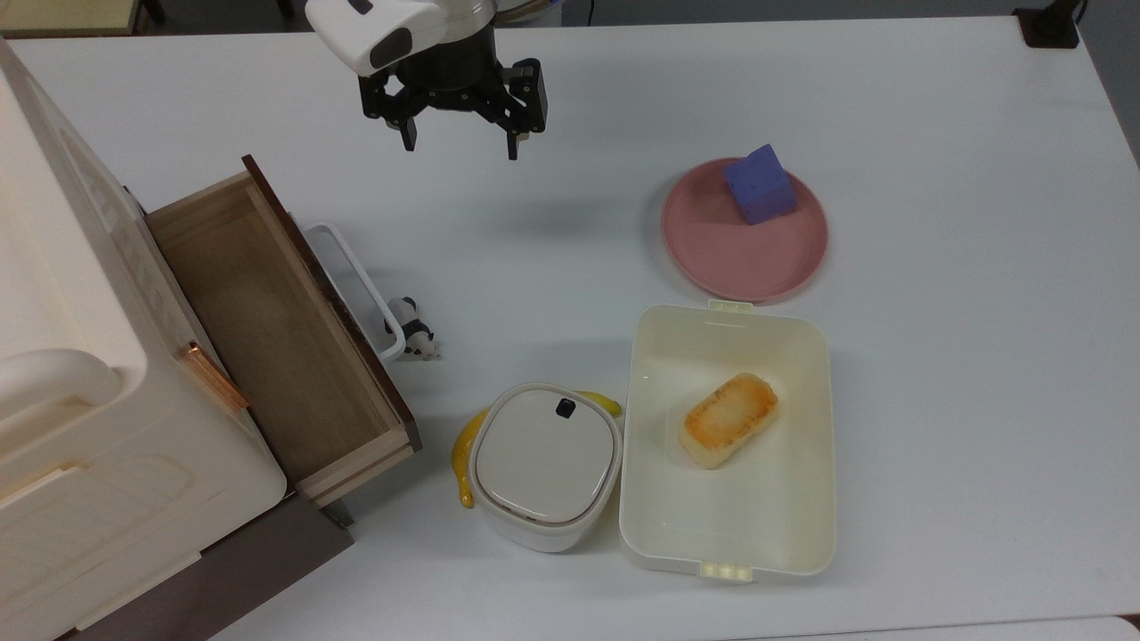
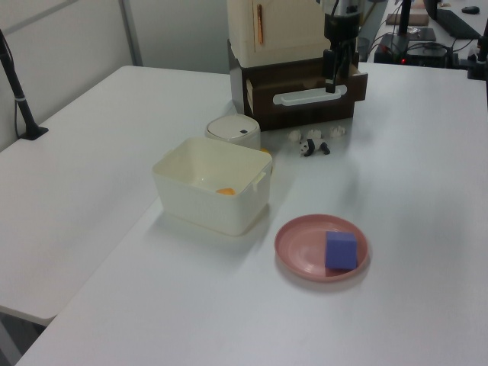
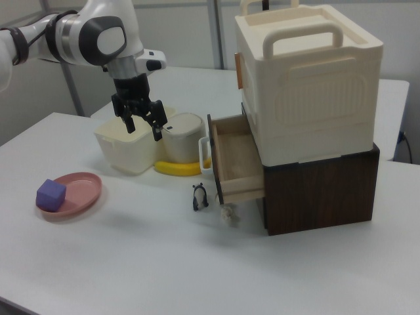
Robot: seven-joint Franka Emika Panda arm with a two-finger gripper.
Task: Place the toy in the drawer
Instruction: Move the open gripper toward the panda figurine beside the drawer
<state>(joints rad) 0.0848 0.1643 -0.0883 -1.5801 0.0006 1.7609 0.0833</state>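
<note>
Toy on table beside open drawer; gripper raised, holding nothing.

Toy (image 1: 412, 328): black-and-white figurine on the white table (image 1: 935, 356), just beside the white loop handle (image 1: 352, 280) of the drawer (image 1: 276, 329); species hard to make out. Drawer: pulled out, wooden interior bare, rear part hidden under the cream cabinet (image 3: 308, 85). Gripper (image 1: 459, 147): fingers spread wide apart, well apart from the toy. Banana (image 1: 465, 450): on the table beside the round lidded container (image 1: 545, 463). Lunch box (image 1: 726, 436): holds a browned bread piece (image 1: 728, 418). Purple cube (image 1: 759, 184) on pink plate (image 1: 712, 258). Arm cut off at the top view's upper edge.
</note>
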